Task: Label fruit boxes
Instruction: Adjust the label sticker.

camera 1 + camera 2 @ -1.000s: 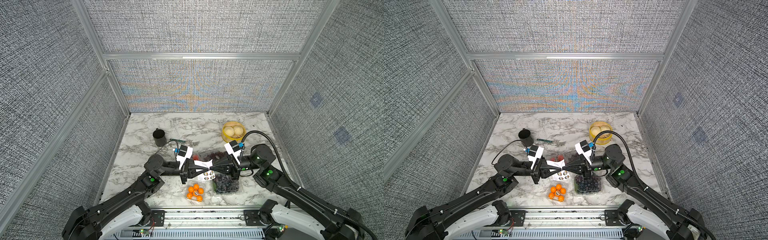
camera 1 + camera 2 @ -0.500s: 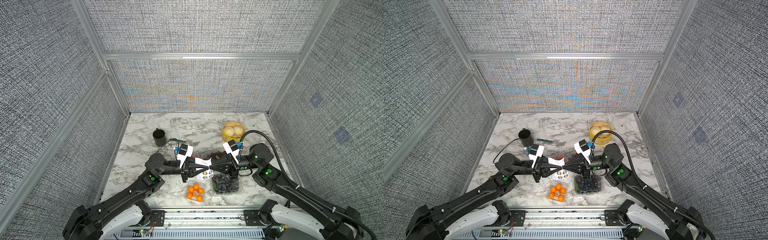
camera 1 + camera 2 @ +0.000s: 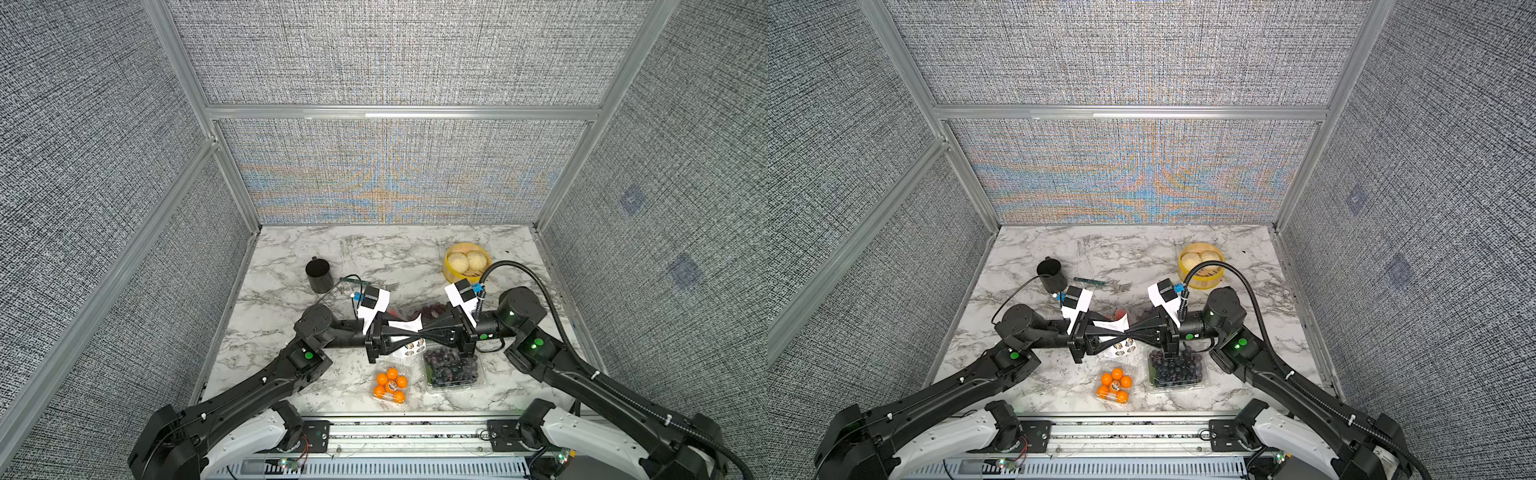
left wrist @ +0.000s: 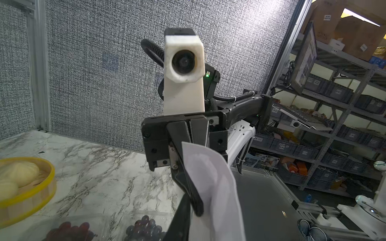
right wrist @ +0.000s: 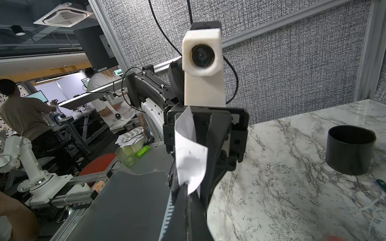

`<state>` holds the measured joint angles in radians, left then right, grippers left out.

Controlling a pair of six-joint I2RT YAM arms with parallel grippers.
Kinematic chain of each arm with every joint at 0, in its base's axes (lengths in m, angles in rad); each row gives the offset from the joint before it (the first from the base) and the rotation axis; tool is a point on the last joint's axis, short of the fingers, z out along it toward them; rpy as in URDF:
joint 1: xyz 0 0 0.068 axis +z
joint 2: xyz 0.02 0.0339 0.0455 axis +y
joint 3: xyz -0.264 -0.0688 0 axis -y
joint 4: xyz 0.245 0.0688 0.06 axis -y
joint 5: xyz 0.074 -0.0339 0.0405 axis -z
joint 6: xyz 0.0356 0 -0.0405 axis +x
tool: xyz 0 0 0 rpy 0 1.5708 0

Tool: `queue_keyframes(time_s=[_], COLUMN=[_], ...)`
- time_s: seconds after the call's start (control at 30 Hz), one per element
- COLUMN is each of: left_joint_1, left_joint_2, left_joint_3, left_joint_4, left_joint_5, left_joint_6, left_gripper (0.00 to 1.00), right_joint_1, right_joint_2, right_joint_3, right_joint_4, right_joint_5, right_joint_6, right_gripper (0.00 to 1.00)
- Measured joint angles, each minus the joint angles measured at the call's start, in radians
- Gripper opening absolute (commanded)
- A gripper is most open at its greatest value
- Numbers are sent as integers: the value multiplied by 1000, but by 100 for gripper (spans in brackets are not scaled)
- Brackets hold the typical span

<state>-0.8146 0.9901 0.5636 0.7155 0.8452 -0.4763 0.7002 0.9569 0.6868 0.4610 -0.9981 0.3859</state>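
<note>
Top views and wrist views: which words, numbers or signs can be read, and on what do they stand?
None can be read.
On the white sheet, round stickers: too small.
On the cartons, labels: blurred.
In the room behind, printed sheets: blurred.

The left gripper has edged slightly toward the right gripper. Their meeting tips now sit a touch farther beyond the grape box. The slip (image 3: 409,323) has shifted with them. Whether the left jaws have parted is unclear.
</note>
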Motion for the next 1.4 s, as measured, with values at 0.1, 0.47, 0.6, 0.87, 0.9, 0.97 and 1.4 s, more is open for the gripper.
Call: queue_keyframes(time_s=[0.1, 0.47, 0.6, 0.87, 0.9, 0.97, 1.4], left_joint_1=[0, -2, 4, -2, -2, -1, 1], left_joint_2=[-1, -14, -3, -19, -23, -34, -59], left_joint_3=[0, 3, 3, 2, 0, -7, -18], left_joint_4=[-1, -22, -12, -11, -14, -27, -28], left_joint_5=[-4, -5, 10, 13, 11, -10, -9], left_joint_6=[-3, 0, -3, -11, -11, -11, -22], left_gripper=[17, 12, 0, 0, 0, 0, 0], right_joint_1=[0, 0, -3, -3, -4, -10, -24], right_joint_2=[-2, -26, -13, -34, -37, -44, -23], right_joint_3=[0, -5, -5, -8, -9, -14, -47], right_joint_4=[-3, -28, -15, -18, -21, -21, -15], right_joint_5=[2, 30, 21, 18, 19, -30, -22], right_joint_6=[-1, -22, -17, -14, -14, -10, -2], right_gripper=[0, 0, 0, 18, 24, 31, 35])
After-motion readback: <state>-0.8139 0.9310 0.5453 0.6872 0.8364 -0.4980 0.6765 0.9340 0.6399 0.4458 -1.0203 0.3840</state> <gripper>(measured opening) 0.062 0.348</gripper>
